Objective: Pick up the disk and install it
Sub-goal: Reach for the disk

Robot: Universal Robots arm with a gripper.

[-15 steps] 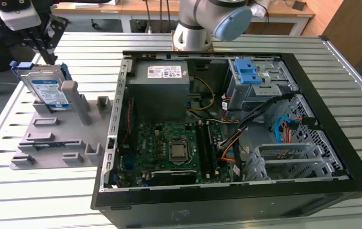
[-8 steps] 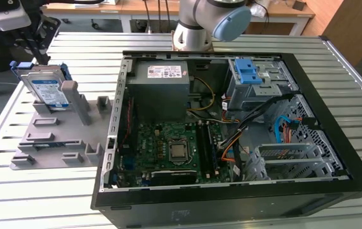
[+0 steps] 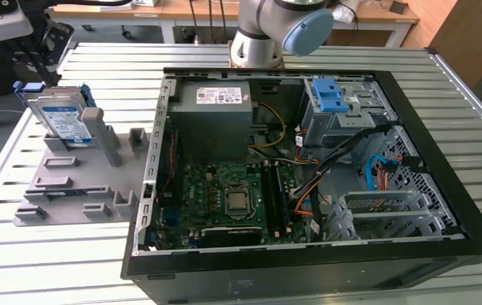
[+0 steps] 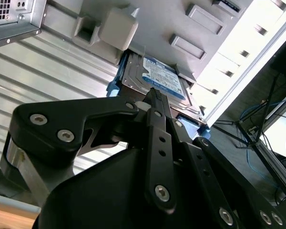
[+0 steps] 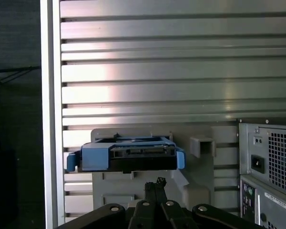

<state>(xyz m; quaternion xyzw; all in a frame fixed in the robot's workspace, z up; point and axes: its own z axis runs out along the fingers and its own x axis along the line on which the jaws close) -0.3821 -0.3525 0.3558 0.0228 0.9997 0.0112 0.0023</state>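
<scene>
**A:** Where is the disk?

**B:** The disk [image 3: 61,121] stands on edge and tilted in a grey fixture plate [image 3: 71,184]. The plate is on the slatted tabletop [image 3: 55,267], near the tabletop's edge at the exterior view's left, toward the corner on the side of the arm [image 3: 275,32]. The disk's white-and-blue label faces outward, and a blue frame runs round its edges.

**A:** And the gripper?

**B:** In both wrist views the gripper [image 4: 155,94] [image 5: 157,182] hangs near the disk, apart from it. Its fingers are pressed together tip to tip, with nothing between them.

**A:** What crowds the disk?

**B:** An upright grey post [image 3: 94,124] of the plate stands just beside it, on the side toward the computer case [image 3: 266,273]. Whether the two touch I cannot tell. Lower grey holders stand across the rest of the plate.

**A:** And the case?

**B:** It lies open just beside the plate, filling the middle of the tabletop. The grey power-supply box [image 3: 215,105] sits in the case corner nearest the disk, with the motherboard [image 3: 233,190] next to it. The blue latch [image 3: 330,95] sits on the drive cage [image 3: 347,111], in the case corner toward the exterior view's right. Orange, yellow and black cables run beside the cage.
</scene>
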